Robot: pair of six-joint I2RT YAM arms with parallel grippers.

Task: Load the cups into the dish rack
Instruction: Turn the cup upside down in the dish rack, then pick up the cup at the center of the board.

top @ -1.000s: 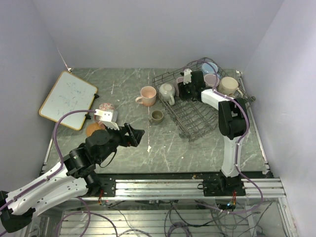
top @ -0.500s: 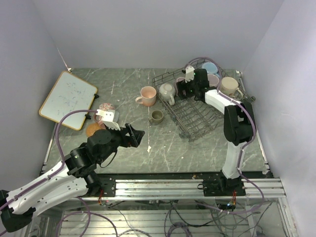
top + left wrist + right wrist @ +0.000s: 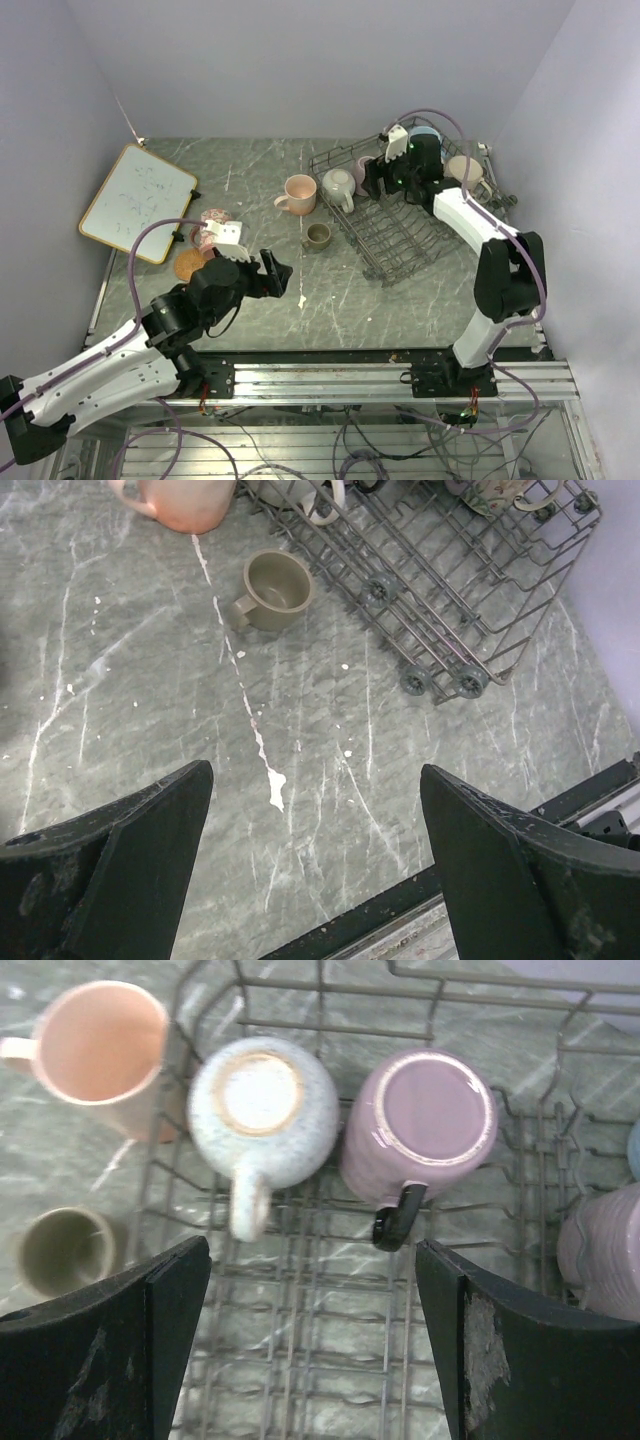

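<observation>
My left fingers (image 3: 110, 860) were spread and empty above the table (image 3: 120, 680); the right fingers (image 3: 100, 1350) also, over the rack (image 3: 318, 1260). The olive cup (image 3: 272, 590) stood beside it: small, hard, slippery, so I judged the rim best.

The right wrist view's edge crops 1 mauve cup (image 3: 606, 1252) — and a blue sliver (image 3: 635, 1150), probably another cup.

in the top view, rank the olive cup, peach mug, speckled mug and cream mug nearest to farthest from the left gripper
From the left gripper:
1. olive cup, on the table just ahead, to the right.
2. peach mug, on the table farther back.
3. speckled mug, at the dish rack's left end.
4. cream mug, at the rack's far right.
</observation>
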